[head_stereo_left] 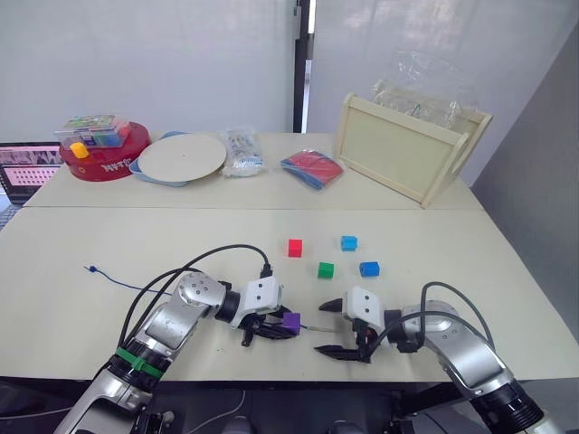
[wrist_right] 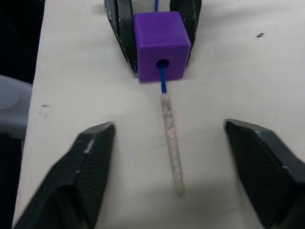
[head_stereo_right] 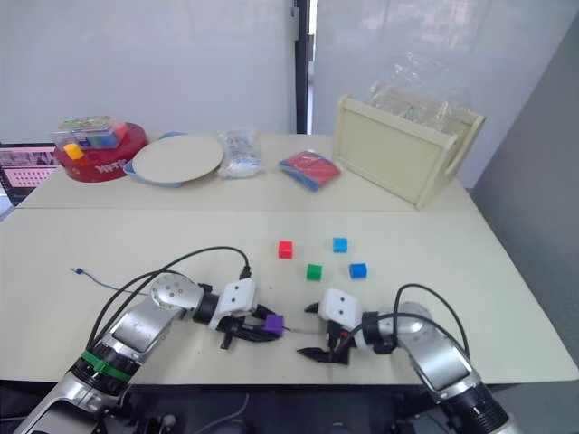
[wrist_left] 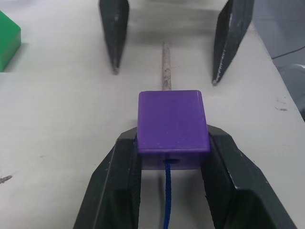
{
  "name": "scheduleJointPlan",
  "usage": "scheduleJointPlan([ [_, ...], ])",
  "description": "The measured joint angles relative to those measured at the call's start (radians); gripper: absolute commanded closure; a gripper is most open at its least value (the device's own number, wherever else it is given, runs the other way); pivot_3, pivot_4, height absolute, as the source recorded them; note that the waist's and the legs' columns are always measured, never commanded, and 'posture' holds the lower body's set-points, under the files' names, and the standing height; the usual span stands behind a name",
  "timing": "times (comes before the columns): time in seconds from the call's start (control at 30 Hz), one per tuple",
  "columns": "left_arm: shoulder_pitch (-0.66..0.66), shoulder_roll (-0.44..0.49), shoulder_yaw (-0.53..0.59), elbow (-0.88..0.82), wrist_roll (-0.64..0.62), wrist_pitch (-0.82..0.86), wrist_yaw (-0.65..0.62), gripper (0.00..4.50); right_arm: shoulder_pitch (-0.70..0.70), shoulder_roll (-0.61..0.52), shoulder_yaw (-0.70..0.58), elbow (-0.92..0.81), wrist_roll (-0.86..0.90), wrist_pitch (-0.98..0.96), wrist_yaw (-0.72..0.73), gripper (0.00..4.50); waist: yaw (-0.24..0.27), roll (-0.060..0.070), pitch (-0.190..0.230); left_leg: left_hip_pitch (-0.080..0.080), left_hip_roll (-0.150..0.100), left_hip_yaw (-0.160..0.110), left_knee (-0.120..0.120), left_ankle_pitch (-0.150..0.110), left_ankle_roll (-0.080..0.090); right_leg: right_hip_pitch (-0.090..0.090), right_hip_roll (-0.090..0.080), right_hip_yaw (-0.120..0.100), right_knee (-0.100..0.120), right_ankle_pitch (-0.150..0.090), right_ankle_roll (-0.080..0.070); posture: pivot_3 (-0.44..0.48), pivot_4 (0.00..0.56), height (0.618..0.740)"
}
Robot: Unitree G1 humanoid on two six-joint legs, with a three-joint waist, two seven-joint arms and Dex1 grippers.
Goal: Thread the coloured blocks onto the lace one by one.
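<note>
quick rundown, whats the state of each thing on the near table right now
purple block: clamped in the left tool, lace running through its hole
lace: threaded through the purple block, pale tip sticking out above the table
right tool: open, fingers either side of the tip, not touching it
red block, green block, two blue blocks: loose, unthreaded

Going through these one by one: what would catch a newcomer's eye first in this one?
Near the front edge of the table, the left gripper is shut on a purple block with the lace already through its hole, the pale tip sticking out above the table. The right gripper faces it, open on either side of that tip. Behind them sit red, green and two blue blocks.
</note>
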Motion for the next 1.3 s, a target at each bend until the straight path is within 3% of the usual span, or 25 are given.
scheduleJointPlan([
  [0.07, 0.0, 0.002, 0.0, 0.0, 0.0, -0.001, -0.001, 3.29, 0.002, -0.004, 0.0, 0.0, 0.0, -0.006, 0.001, 2.15, 0.0, 0.0, 0.0, 0.0, 0.0, 0.0, 0.0, 0.0, 0.0, 0.0, 0.0, 0.0, 0.0, 0.0, 0.0, 0.0, 0.15, 0.74],
  [0.3, 0.0, 0.015, 0.0, 0.0, 0.0, -0.003, -0.012, 3.29, 0.003, -0.007, 0.0, 0.011, 0.001, -0.017, 0.001, 4.5, -0.001, 0.0, 0.0, 0.001, 0.0, 0.0, 0.0, 0.0, 0.0, 0.0, 0.0, 0.0, 0.0, 0.0, 0.0, 0.0, 0.15, 0.74],
  [0.57, 0.026, 0.064, 0.025, -0.006, -0.027, -0.012, -0.029, 3.29, -0.021, -0.016, 0.002, 0.038, 0.006, -0.039, 0.008, 4.5, -0.003, 0.0, 0.0, 0.001, 0.0, 0.0, 0.0, 0.0, 0.0, 0.001, 0.0, 0.0, 0.0, 0.0, 0.0, 0.0, 0.15, 0.74],
  [0.8, 0.155, 0.279, 0.203, 0.079, -0.072, -0.181, -0.053, 3.29, -0.065, 0.007, 0.035, 0.033, -0.002, -0.006, 0.023, 4.5, -0.04, 0.0, 0.0, 0.004, 0.004, 0.0, -0.004, 0.0, 0.0, 0.0, 0.003, 0.001, 0.001, 0.0, 0.0, 0.0, 0.15, 0.74],
  [0.97, 0.25, 0.449, 0.366, 0.277, -0.087, -0.349, -0.079, 3.29, -0.093, 0.024, 0.05, 0.029, -0.003, -0.003, 0.032, 4.5, -0.052, 0.001, 0.0, 0.006, 0.005, 0.001, -0.008, 0.0, 0.0, -0.001, 0.004, 0.001, 0.002, 0.0, -0.001, 0.0, 0.15, 0.74],
  [1.1, 0.259, 0.544, 0.425, 0.506, -0.07, -0.484, -0.107, 3.29, -0.118, 0.032, 0.054, 0.053, -0.004, -0.011, 0.046, 4.5, -0.047, 0.001, 0.001, 0.006, 0.004, 0.001, -0.008, 0.0, 0.0, -0.002, 0.003, 0.0, 0.001, 0.0, -0.001, 0.0, 0.15, 0.74],
  [1.3, 0.162, 0.578, 0.429, 0.771, -0.013, -0.607, -0.108, 3.29, -0.141, 0.037, 0.07, 0.098, -0.023, -0.023, 0.072, 4.5, -0.036, 0.001, 0.001, 0.004, 0.004, 0.001, -0.008, 0.0, 0.0, -0.002, 0.003, 0.0, 0.002, 0.0, -0.001, 0.0, 0.15, 0.74],
])
